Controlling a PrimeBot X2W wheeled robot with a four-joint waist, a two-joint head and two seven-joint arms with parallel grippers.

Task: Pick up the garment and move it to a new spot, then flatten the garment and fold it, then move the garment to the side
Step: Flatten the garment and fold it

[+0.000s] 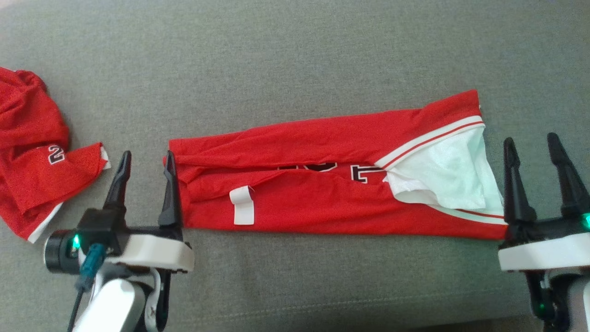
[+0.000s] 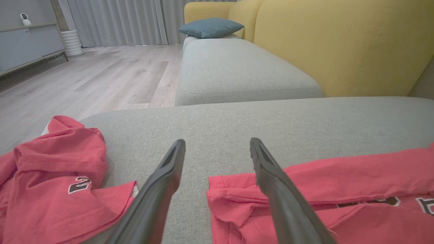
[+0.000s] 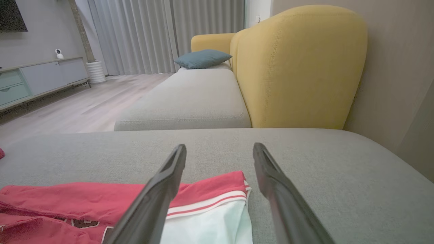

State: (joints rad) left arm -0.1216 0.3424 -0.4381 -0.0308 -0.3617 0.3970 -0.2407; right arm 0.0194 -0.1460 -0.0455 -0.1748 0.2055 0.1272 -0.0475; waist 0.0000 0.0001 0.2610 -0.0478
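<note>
Left gripper (image 1: 147, 157) sits low on the left, both dark fingers pointing up the head view, jaws spread wide, gripping nothing. Right gripper (image 1: 530, 139) is low on the right with the same pose: fingers up, jaws wide, nothing held. The left wrist (image 1: 152, 253) and right wrist (image 1: 544, 256) look level. The pale left forearm (image 1: 110, 306) drops away below. The right forearm (image 1: 578, 299) is mostly cut off, so its angle is hard to call.

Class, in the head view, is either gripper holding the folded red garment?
No: left gripper and right gripper stand open beside the folded red garment.
</note>
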